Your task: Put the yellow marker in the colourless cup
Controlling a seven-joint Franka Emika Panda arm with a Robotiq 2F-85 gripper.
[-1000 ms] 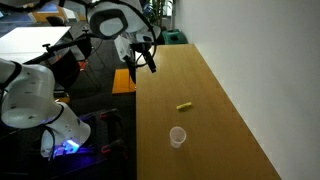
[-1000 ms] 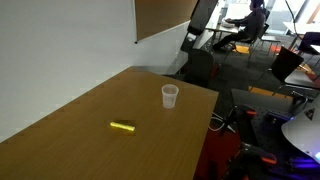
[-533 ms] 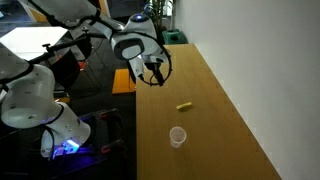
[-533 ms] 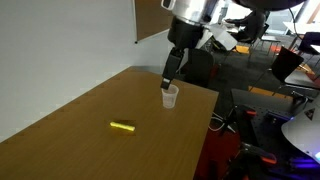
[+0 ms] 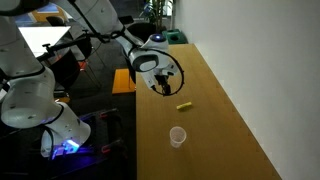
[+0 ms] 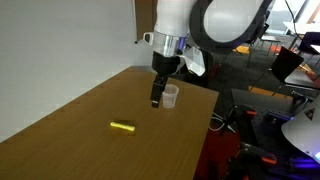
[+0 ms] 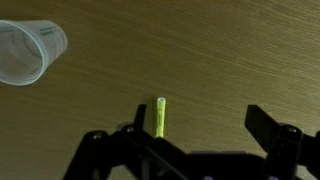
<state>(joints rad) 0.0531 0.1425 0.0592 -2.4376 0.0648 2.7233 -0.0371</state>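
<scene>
The yellow marker (image 5: 184, 105) lies flat on the wooden table in both exterior views (image 6: 122, 127). In the wrist view it (image 7: 159, 116) lies near the left finger. The colourless cup (image 5: 177, 136) stands upright on the table, nearer the front edge; it also shows in an exterior view (image 6: 170, 96) and at the top left of the wrist view (image 7: 27, 52). My gripper (image 5: 163, 90) (image 6: 155, 101) hangs above the table, roughly over the marker. It is open and empty (image 7: 190, 130).
The wooden table (image 5: 200, 140) runs along a white wall (image 5: 260, 70). Its open edge (image 6: 205, 130) drops to the floor, where chairs and equipment stand. The base (image 5: 40, 110) of my arm stands beside the table.
The arm has come down and moved along the table towards the marker. The marker and the cup have not moved.
</scene>
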